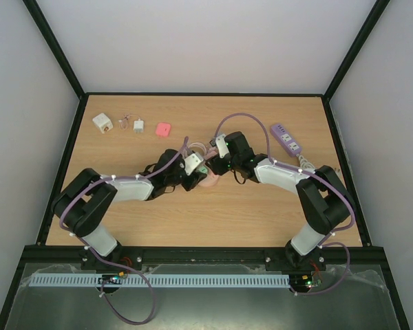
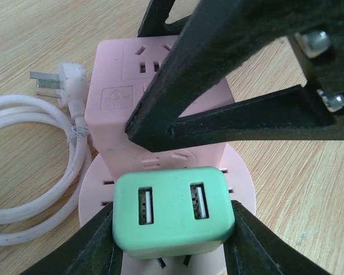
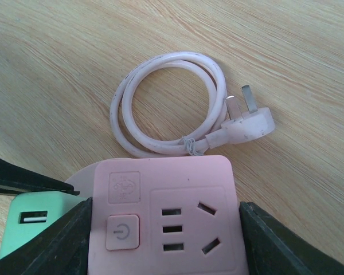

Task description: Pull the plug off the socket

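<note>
The pink socket (image 2: 112, 97) stands at the table's middle (image 1: 208, 181), a square outlet block on a round disc base (image 2: 241, 177). Its pale coiled cable (image 3: 166, 103) lies beside it, ending in a bare wall plug (image 3: 249, 123). A mint-green two-port USB plug (image 2: 173, 212) sits against the block's side over the disc. Two dark slots in the disc show under the plug's lower edge. My left gripper (image 2: 173, 232) is shut on this green plug. My right gripper (image 3: 166, 240) is shut on the outlet block (image 3: 166, 217), one finger on each side. The green plug also shows in the right wrist view (image 3: 31, 223).
A long lilac power strip (image 1: 286, 137) with a white cord lies at the back right. A white adapter (image 1: 102, 123), a small white charger (image 1: 138, 126) and a pink-red adapter (image 1: 163, 129) sit along the back left. Both arms meet at mid-table.
</note>
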Robot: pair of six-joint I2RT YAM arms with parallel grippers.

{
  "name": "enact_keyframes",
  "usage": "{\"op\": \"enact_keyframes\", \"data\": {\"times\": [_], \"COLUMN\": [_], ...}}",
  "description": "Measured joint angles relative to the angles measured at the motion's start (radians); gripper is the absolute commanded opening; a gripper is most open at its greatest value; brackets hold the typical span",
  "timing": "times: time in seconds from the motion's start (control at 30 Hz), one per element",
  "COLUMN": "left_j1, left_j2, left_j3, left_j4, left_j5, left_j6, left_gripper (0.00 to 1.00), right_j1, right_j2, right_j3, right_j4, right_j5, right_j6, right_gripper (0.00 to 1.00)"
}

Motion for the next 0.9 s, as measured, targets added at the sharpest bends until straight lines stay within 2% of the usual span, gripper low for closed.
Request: {"op": "enact_keyframes", "data": {"times": [0.13, 0.6, 0.73, 0.9], "left_j1": [0.019, 0.039, 0.039, 0.039], "left_j2": [0.0, -0.008, 0.002, 0.002], "left_j3": [0.0, 0.0, -0.01, -0.016], "left_j4": [0.001, -0.02, 0.011, 0.021], "left_j5": [0.047, 0.085, 0.084, 0.084], "left_j6": [-0.016, -0.019, -0.002, 0.004], "left_gripper": [0.22, 0.22, 0.29, 0.32], "right_j1": [0.0, 0.003, 0.003, 0.003], "right_j2": [0.001, 0.002, 0.002, 0.002], "right_j3": [0.0, 0.001, 0.001, 0.001], "right_j4": [0.003, 0.003, 0.003, 0.003], "right_j5": [-0.002, -0.011, -0.006, -0.007], "right_j6": [0.007, 0.014, 0.011, 0.007], "right_gripper": [0.22, 0.23, 0.34, 0.32]}}
